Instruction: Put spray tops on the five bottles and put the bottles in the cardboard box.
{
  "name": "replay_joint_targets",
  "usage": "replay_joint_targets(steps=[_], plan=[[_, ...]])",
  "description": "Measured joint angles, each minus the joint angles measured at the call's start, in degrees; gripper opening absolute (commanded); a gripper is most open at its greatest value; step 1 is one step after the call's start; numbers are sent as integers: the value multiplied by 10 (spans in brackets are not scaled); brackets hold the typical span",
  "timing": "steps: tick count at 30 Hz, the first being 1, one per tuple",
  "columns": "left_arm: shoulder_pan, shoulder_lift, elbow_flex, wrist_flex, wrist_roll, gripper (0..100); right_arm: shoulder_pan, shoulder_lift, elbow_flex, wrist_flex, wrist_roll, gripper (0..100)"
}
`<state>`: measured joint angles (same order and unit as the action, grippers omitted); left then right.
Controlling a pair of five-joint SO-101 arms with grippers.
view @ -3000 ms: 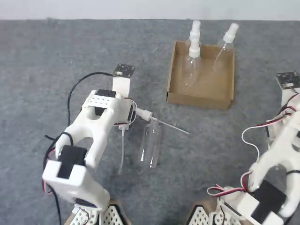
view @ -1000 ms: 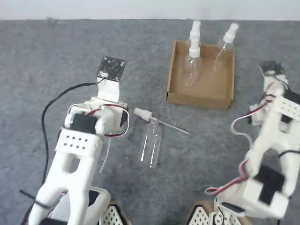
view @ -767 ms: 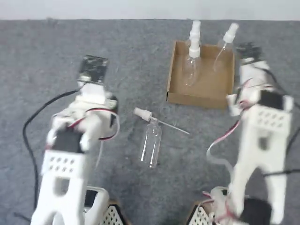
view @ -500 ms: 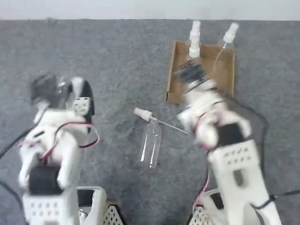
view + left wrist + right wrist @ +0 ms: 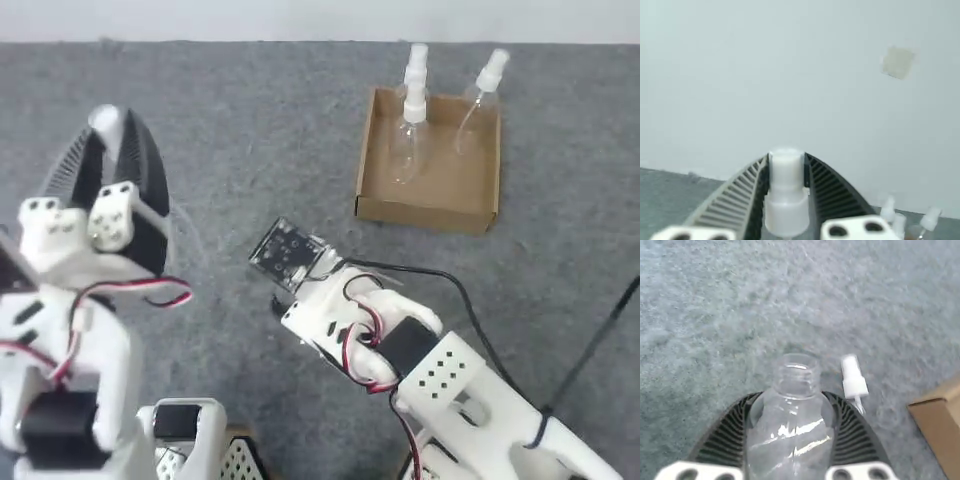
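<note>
Left gripper (image 5: 786, 159): fingers closed on a spray top (image 5: 786, 200), raised well above the bench (image 5: 250, 120), likely ready to cap.
Right gripper (image 5: 792, 397): fingers clasp the clear bottle (image 5: 792, 425) by its body, low over the bench, leaving the open neck free for a top.
Loose spray top (image 5: 853, 381): lies just beside that neck.
Cardboard box (image 5: 428, 208): well apart, holding three capped bottles (image 5: 408, 135).

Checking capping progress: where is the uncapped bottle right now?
Right wrist view: the uncapped bottle is gripped in the right pincer, with a loose spray top lying on the carpet beside its neck, on the cardboard box side.
</note>
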<state>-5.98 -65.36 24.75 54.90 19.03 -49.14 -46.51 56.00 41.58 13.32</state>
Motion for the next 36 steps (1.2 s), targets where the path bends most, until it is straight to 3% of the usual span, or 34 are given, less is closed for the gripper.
replay_joint_targets(steps=[5,13,25,32,36], plan=[[33,38,1,-18,40,10,-6,0,34,-66,12,6],[55,61,47,-43,53,10,-7,0,105,-213,-30,6],[59,62,142,-109,53,10,-23,0,105,-222,-33,6],[76,62,179,-103,54,10,-25,0,105,-222,-33,6],[78,62,179,-47,53,10,-25,0,105,-204,-33,6]])
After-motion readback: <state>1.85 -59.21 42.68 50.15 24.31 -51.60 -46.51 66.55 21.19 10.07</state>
